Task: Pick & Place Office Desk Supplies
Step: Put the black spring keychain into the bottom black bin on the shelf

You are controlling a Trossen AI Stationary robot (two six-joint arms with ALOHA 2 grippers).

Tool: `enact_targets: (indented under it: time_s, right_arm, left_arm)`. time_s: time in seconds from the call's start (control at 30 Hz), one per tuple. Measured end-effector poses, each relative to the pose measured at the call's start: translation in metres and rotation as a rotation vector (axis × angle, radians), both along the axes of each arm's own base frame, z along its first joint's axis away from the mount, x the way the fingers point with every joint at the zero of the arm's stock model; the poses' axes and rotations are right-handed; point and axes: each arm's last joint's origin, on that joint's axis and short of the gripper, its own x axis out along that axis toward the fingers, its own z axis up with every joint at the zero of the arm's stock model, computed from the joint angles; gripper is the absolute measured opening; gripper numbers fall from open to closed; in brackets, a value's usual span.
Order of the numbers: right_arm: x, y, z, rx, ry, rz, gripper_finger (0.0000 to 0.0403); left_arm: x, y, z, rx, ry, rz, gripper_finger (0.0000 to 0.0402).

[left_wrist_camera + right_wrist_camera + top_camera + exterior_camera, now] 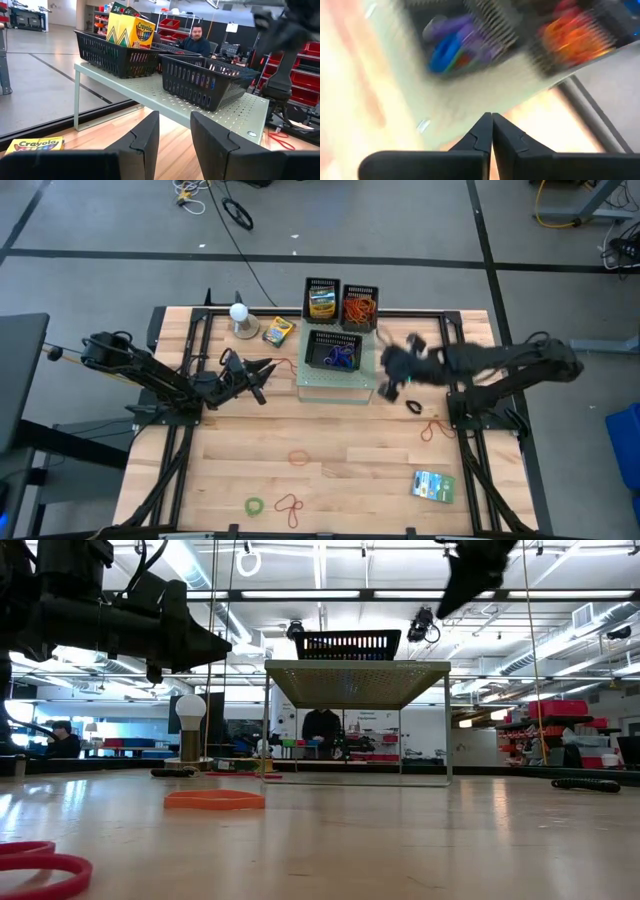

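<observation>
My left gripper hangs level, left of the pale green shelf, open with nothing between its fingers. My right gripper is blurred in the air by the shelf's right end, tilted down and shut on nothing. On the shelf, one black basket holds blue and purple rubber bands, one holds orange bands, and one holds a crayon box. Another crayon box lies flat on the table.
Loose bands lie on the table: orange, red, green, black and red. A green-blue-white packet lies near the right front. A white ball on a base stands at the back left.
</observation>
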Motion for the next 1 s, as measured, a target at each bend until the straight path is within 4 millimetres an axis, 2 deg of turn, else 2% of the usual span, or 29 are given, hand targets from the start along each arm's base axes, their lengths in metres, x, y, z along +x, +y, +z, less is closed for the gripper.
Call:
enact_targets:
  time_s: [0.23, 0.4, 0.5, 0.63, 0.77, 1.0]
  right_arm:
    - [-0.024, 0.047, -0.058, 0.138, -0.009, -0.039, 0.0005]
    - [-0.047, 0.079, -0.083, 0.248, -0.022, -0.070, 0.0010]
    - [-0.057, 0.088, -0.098, 0.308, -0.024, -0.127, 0.0010]
    - [-0.071, 0.086, -0.127, 0.346, 0.028, -0.232, 0.0027]
    - [-0.083, 0.076, -0.151, 0.357, 0.091, -0.333, 0.0069]
    - [-0.081, 0.054, -0.169, 0.349, 0.116, -0.413, 0.0140]
  left_arm:
    - [0.000, 0.000, 0.000, 0.001, 0.004, 0.000, 0.0119]
    - [0.000, 0.000, -0.001, 0.001, 0.007, 0.000, 0.0119]
    - [0.000, 0.000, -0.001, 0.001, 0.007, 0.000, 0.0119]
    - [0.000, 0.000, -0.001, 0.001, 0.007, 0.000, 0.0119]
    - [0.000, 0.000, -0.001, 0.001, 0.007, 0.000, 0.0119]
    - [0.000, 0.000, -0.001, 0.001, 0.007, 0.000, 0.0119]
